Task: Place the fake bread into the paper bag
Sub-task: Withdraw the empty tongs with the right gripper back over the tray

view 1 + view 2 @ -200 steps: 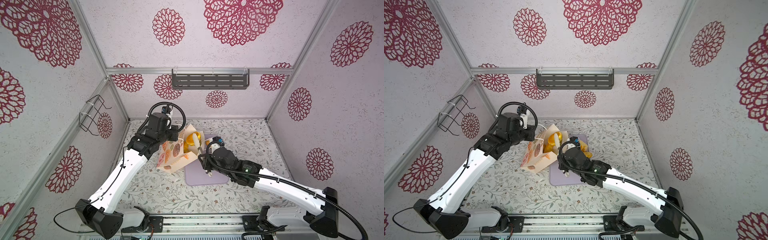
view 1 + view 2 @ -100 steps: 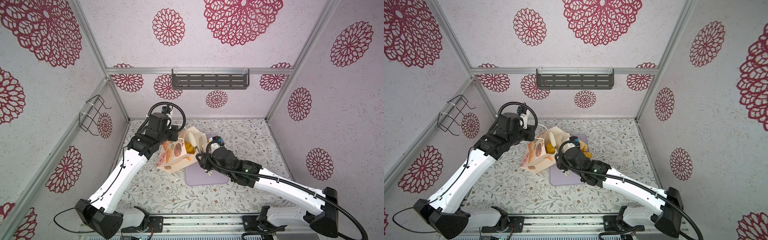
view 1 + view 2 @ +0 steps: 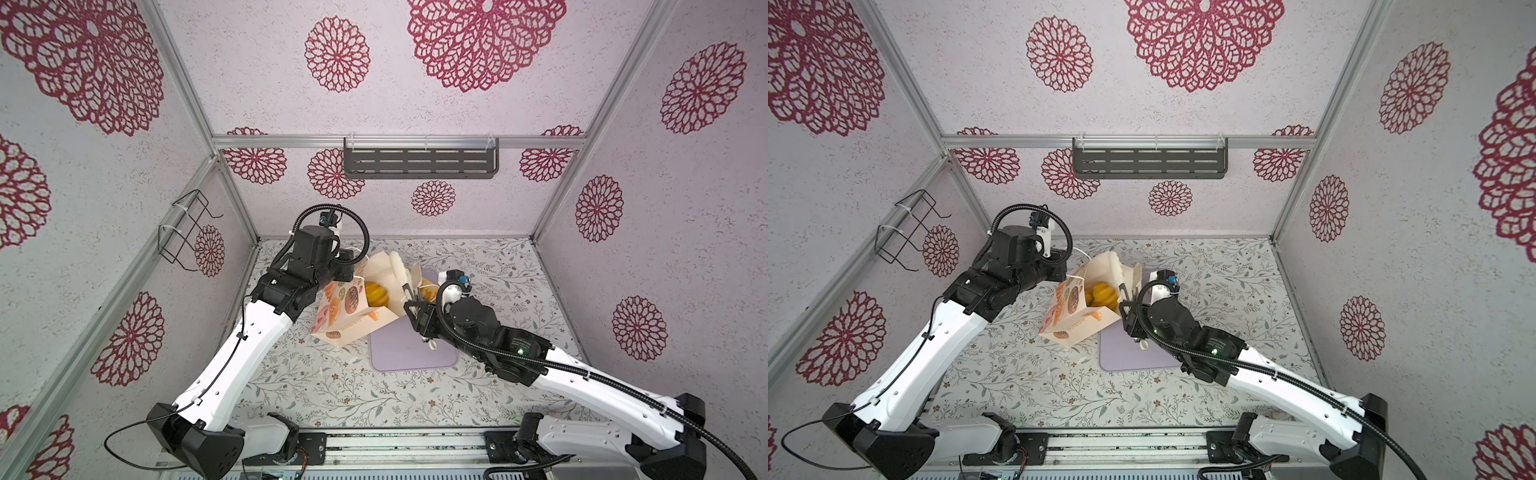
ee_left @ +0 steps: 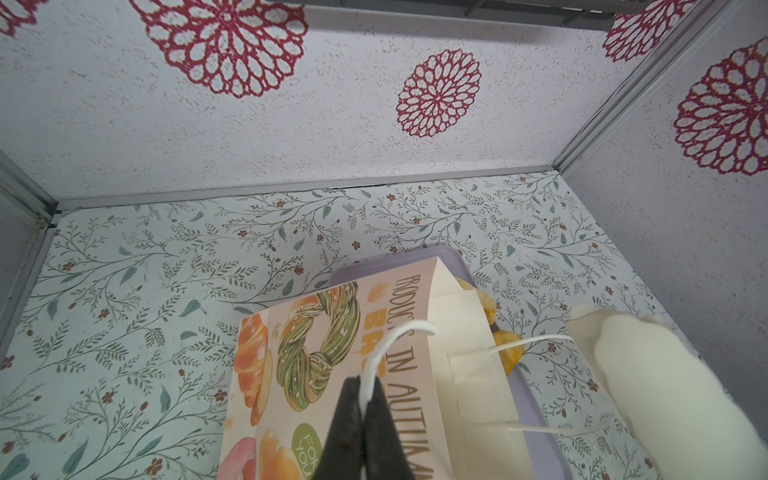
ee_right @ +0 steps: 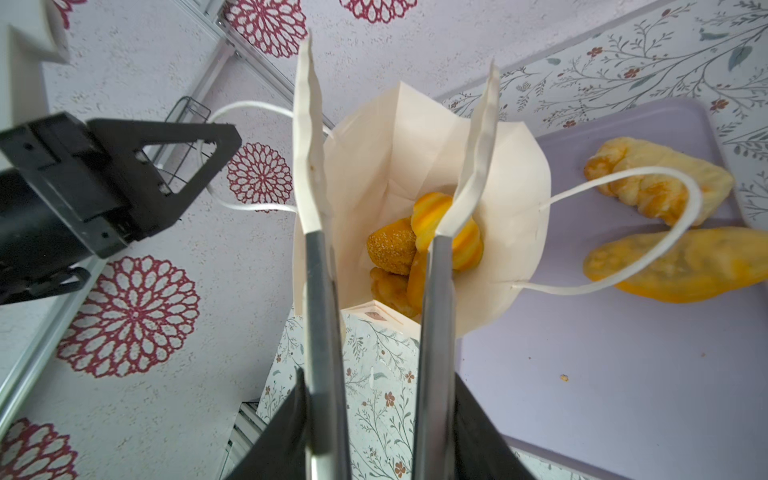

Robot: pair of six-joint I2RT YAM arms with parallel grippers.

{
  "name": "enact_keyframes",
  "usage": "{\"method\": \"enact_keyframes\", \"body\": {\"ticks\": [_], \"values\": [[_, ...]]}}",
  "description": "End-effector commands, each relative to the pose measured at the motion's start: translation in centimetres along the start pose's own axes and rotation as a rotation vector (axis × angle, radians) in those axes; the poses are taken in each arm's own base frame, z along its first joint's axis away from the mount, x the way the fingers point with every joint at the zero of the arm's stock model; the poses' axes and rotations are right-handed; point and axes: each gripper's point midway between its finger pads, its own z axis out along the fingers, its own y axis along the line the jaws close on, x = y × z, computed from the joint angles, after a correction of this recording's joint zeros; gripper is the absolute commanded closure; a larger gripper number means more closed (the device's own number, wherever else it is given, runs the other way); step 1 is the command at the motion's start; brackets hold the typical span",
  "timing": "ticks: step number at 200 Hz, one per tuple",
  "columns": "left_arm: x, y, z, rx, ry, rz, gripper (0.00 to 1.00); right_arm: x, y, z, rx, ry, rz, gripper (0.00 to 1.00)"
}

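The paper bag point(image 4: 316, 332) reads partly "IN AUTU" and "BR".

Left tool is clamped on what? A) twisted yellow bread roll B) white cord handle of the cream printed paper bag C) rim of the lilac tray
B: in the left wrist view the left tool is pinched shut on the white cord handle of the cream printed paper bag.

Around me, pale textured walls point(image 3: 395, 112) stamped with crimson flower medallions — a grey slotted shelf point(image 3: 419, 163) on the back one, a black wire rack point(image 3: 185, 232) at my left. Leafy vine-print floor point(image 3: 332, 386) below.
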Motion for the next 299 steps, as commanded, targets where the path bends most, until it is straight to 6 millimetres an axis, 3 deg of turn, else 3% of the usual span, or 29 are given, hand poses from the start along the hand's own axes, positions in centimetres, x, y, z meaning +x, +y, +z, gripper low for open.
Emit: {"method": "enact_keyframes", "body": {"ticks": [1, 43, 72, 140, 215, 299], "values": [[-1.1, 1.1, -1.0, -0.045, -0.052, 0.001, 1.00, -3.6, 0.5, -3.2, -0.016, -0.125, 0.059, 0.52], [-1.2, 2.1, -1.1, -0.092, -0.066, -0.008, 1.00, -4.4, -2.9, -6.4, 0.091, -0.175, 0.076, 0.50], [-1.3, 3.0, -1.1, -0.127, -0.071, -0.029, 1.00, -3.6, -5.1, -6.9, 0.166, -0.166, 0.084, 0.48], [-1.0, 4.4, -0.8, -0.191, -0.078, -0.068, 1.00, 0.4, -8.3, -4.5, 0.234, -0.084, 0.121, 0.45], [-1.2, 4.4, -1.1, -0.169, -0.086, -0.085, 1.00, 7.4, -11.5, 0.7, 0.205, 0.092, 0.230, 0.45], [-1.1, 4.5, -1.0, -0.172, -0.089, -0.089, 1.00, 8.8, -16.1, 0.0, 0.243, 0.071, 0.363, 0.46]]}}
